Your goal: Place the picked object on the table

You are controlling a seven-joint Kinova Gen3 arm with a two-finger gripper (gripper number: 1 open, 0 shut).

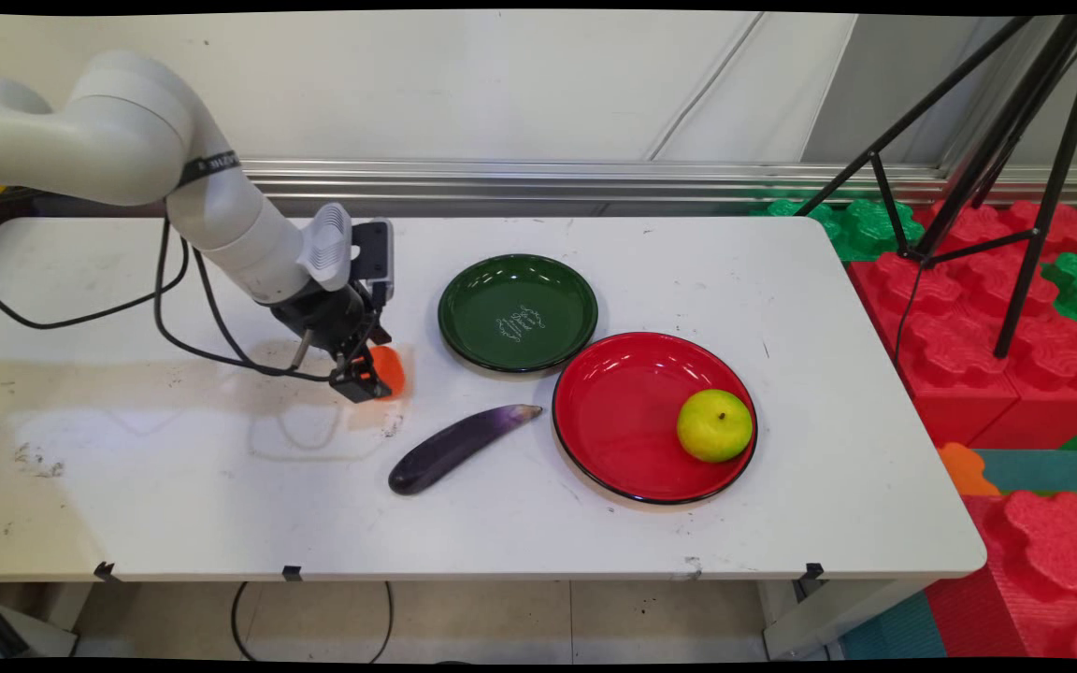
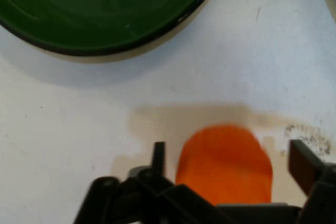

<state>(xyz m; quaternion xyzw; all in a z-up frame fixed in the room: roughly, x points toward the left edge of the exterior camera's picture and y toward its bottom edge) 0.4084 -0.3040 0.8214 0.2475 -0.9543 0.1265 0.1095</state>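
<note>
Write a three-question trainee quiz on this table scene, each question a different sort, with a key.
1. True or false: the green plate holds fruit.
2. What lies in the red plate? A) eggplant B) yellow-green fruit C) nothing
3. Fill in: the end effector has its fingers either side of an ______ object.

Key:
1. False; it is empty.
2. B; the fruit. The eggplant lies on the table.
3. Orange; the object sits between open fingers.

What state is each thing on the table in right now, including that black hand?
hand: open, low over the table, fingers either side of the orange piece
orange piece: on the table, between the fingers, not gripped
green plate: upright, empty
red plate: upright, holding the fruit
yellow-green fruit: resting in the red plate
eggplant: lying flat on the table
</note>
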